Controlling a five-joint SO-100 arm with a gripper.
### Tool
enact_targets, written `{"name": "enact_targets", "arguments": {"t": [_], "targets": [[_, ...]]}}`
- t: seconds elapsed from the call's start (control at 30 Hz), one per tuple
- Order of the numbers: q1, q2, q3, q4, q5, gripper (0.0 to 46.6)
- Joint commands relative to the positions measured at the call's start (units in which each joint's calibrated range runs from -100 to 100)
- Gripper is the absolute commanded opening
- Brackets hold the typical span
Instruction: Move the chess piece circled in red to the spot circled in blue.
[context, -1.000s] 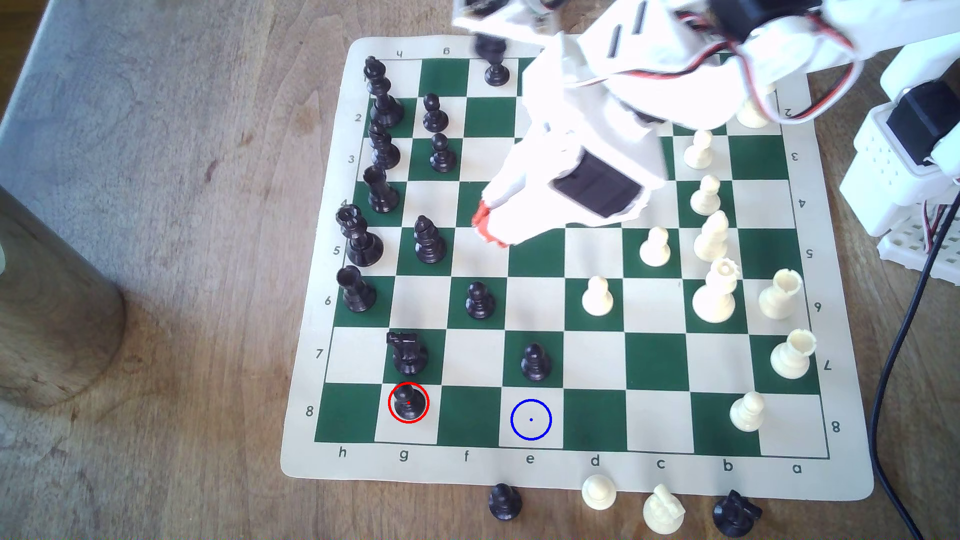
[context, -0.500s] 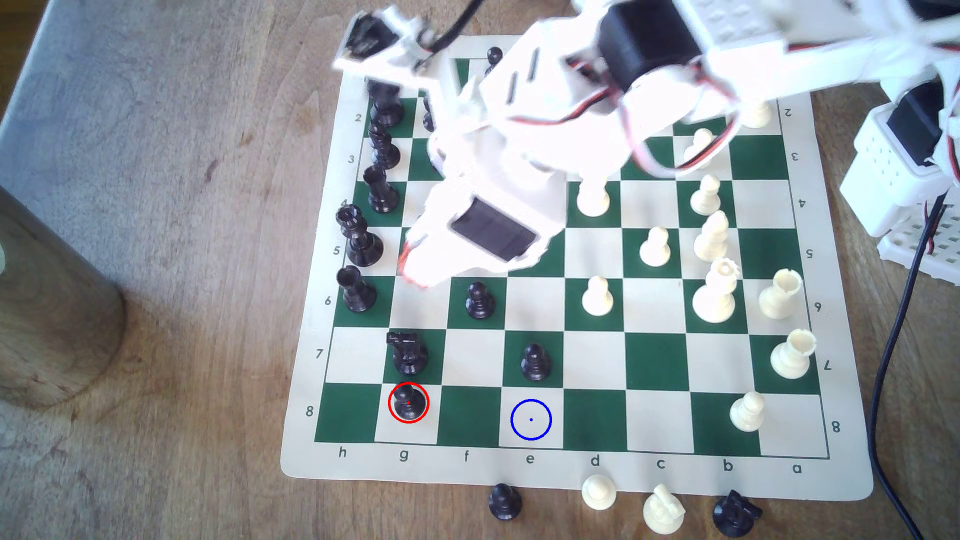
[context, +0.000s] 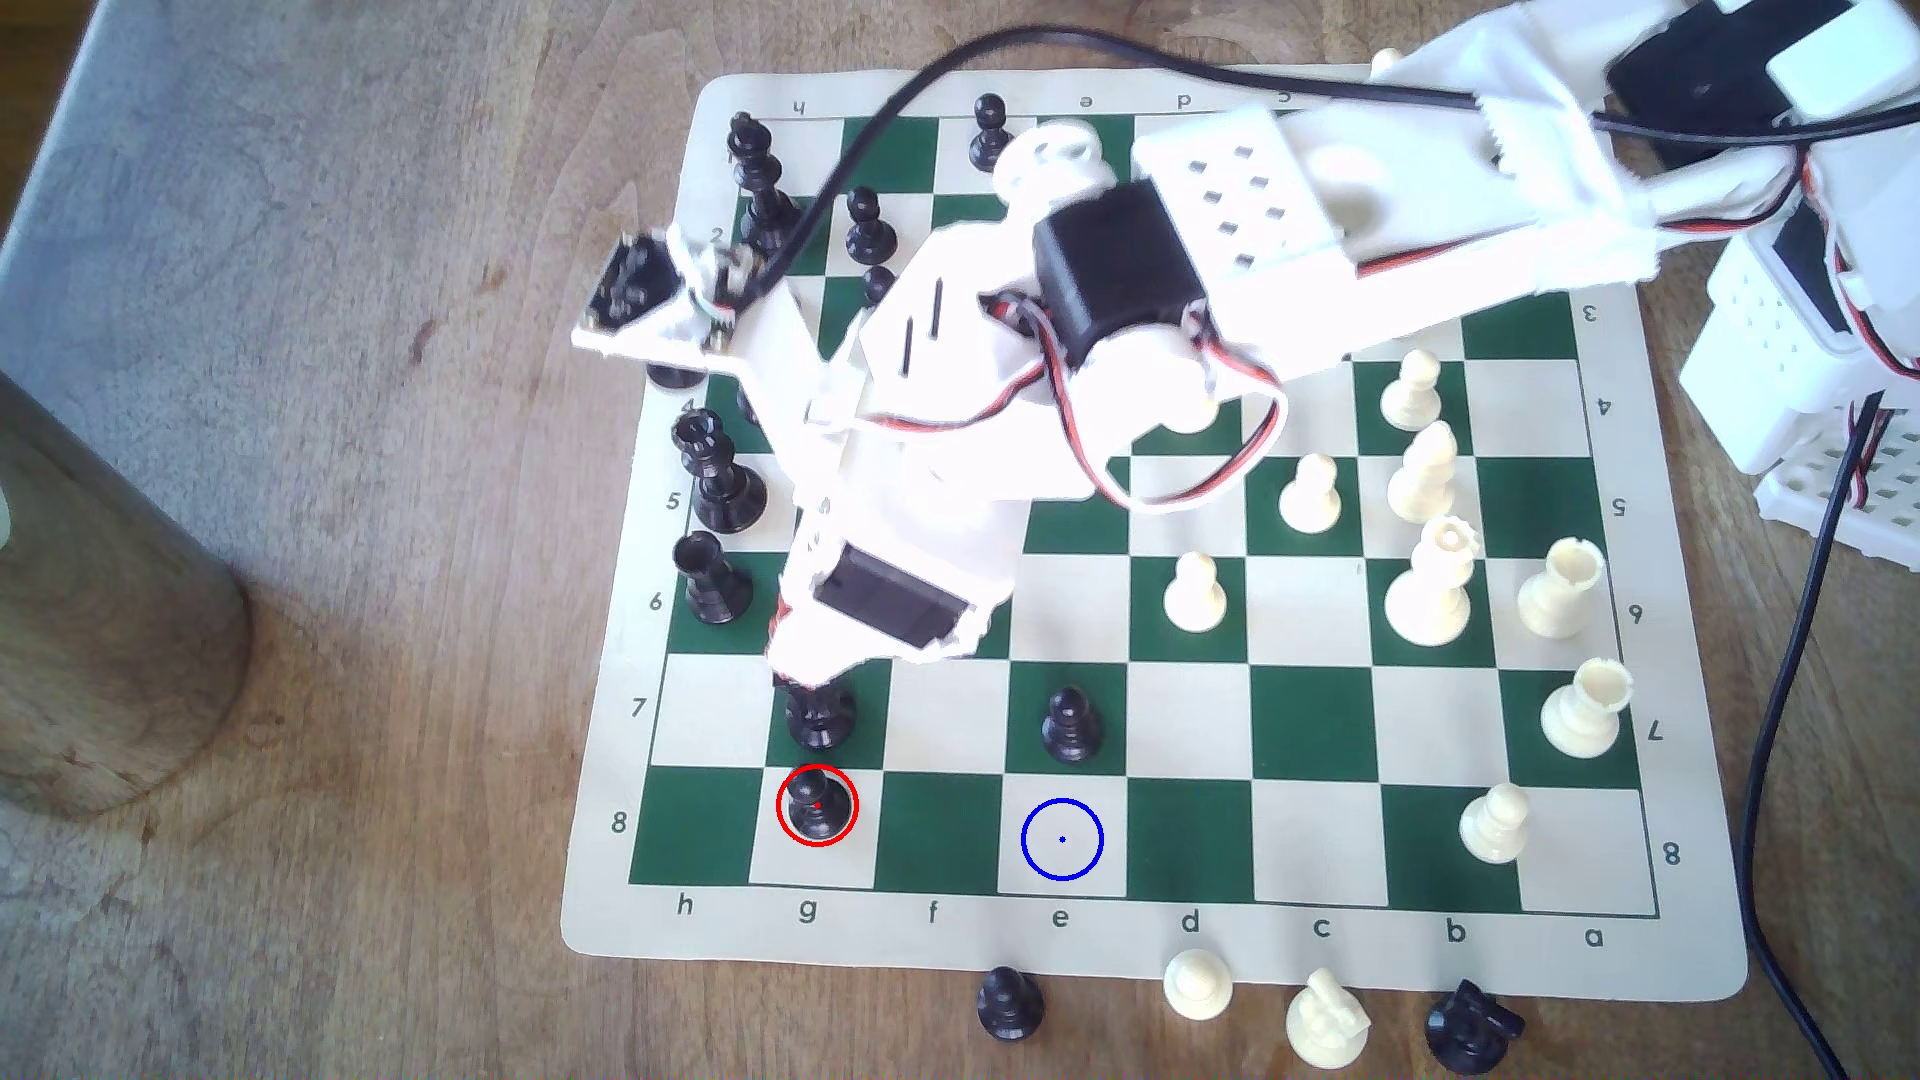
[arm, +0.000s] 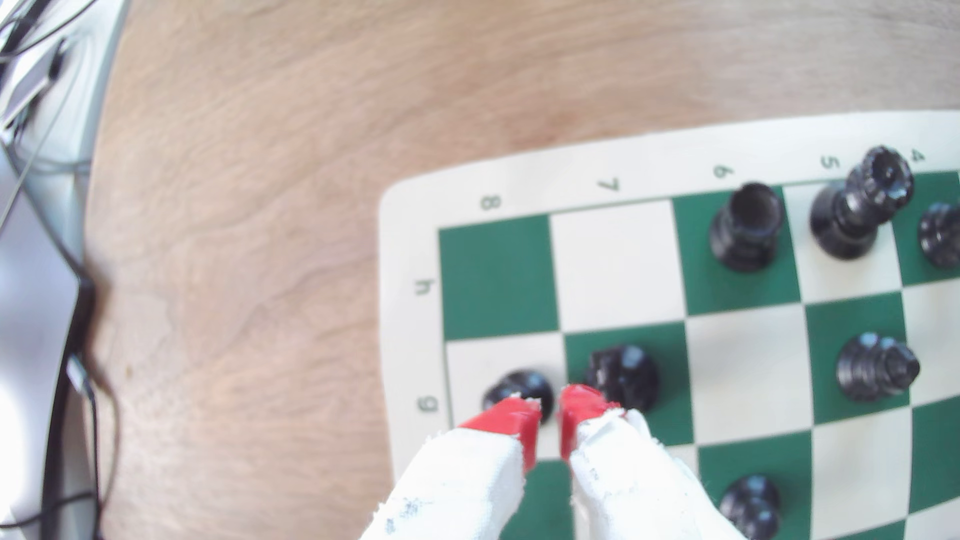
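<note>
Hovering in the lower left of the exterior view with its red tips nearly together and holding nothing, the gripper (arm: 549, 410) is needing to widen and drop squarely over the black pawn (context: 817, 806), sitting beside the knight (context: 819, 711), before carrying it to the blue-circled square (context: 1062, 839).

On the board (context: 1195, 950), the circled pawn (context: 818, 810) stands on g8, my gripper (arm: 550, 410) just above it, toward the knight (context: 819, 717) on g7. The blue-circled spot (context: 1062, 839) lies two squares to the exterior view's right, another pawn (context: 1070, 724) just behind it.
</note>
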Motion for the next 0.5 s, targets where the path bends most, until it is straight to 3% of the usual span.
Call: {"name": "enact_targets", "arguments": {"t": [0.0, 0.2, 0.47], "targets": [[-0.7, -0.6, -7.0, -1.2, -0.3, 2.2], [-0.8, 0.9, -7.4, -0.5, -0.5, 12.6], [-2.0, 3.0, -6.7, 1.4, -0.4, 14.7]]}}
